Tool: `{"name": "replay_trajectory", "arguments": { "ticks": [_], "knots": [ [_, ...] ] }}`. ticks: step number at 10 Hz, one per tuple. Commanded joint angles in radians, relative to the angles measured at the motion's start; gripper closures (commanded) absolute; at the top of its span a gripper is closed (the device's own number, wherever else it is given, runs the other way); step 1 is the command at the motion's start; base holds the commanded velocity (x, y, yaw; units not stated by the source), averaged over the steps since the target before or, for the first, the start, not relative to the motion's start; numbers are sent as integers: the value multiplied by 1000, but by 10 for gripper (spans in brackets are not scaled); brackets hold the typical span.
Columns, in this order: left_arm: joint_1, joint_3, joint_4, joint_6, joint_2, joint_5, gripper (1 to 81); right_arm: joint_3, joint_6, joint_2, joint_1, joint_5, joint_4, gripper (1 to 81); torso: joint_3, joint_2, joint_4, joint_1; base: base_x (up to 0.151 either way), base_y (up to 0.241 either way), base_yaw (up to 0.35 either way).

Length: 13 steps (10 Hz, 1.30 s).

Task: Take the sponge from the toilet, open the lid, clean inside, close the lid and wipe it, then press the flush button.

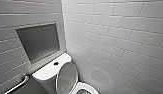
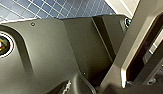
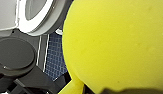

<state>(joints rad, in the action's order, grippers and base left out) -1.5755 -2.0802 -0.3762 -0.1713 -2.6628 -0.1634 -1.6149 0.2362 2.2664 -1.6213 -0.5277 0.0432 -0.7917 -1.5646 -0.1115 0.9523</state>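
Note:
The white toilet (image 1: 45,75) stands in the corner in the head view, its lid (image 1: 67,76) raised upright against the tank. The dark flush button (image 1: 56,63) sits in the middle of the tank top. Part of the bowl rim (image 1: 84,88) shows at the lower edge. In the right wrist view the yellow sponge (image 3: 117,42) looms very close, held in my right gripper, with the toilet's seat ring (image 3: 37,22) beyond it. My left gripper is open and holds nothing.
White tiled walls meet right behind the toilet. A grey recessed niche (image 1: 38,41) sits above the tank, and a metal grab bar (image 1: 19,83) runs low beside it. Blue tiled floor (image 2: 47,8) lies beneath. A dark round-topped part of my own body shows beside the bowl.

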Motion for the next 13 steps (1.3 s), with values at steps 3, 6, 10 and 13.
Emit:
{"name": "replay_trajectory", "arguments": {
  "ticks": [3, 6, 10, 13],
  "knots": [
    [2, -21, 68, -39, 23, 48, 10, 72, 48, -95, 278, 141, -36, 811, -57, 0, 0, 0, 0, 0, 0],
    [2, -52, 77, -39, -10, 48, 10, 75, 90, -100, 419, 261, -37, 811, -121, 0, 0, 0, 0, 0, 0],
    [2, -89, 77, -39, -46, 51, 10, 70, 195, -137, 643, 366, -36, 811, -124, 1, 0, 0, 0, 0, 0],
    [2, -138, 79, -40, -71, 59, 10, 46, 207, -74, 741, 462, -34, 811, -123, 1, 0, 1, 0, 0, 0]
  ]
}}
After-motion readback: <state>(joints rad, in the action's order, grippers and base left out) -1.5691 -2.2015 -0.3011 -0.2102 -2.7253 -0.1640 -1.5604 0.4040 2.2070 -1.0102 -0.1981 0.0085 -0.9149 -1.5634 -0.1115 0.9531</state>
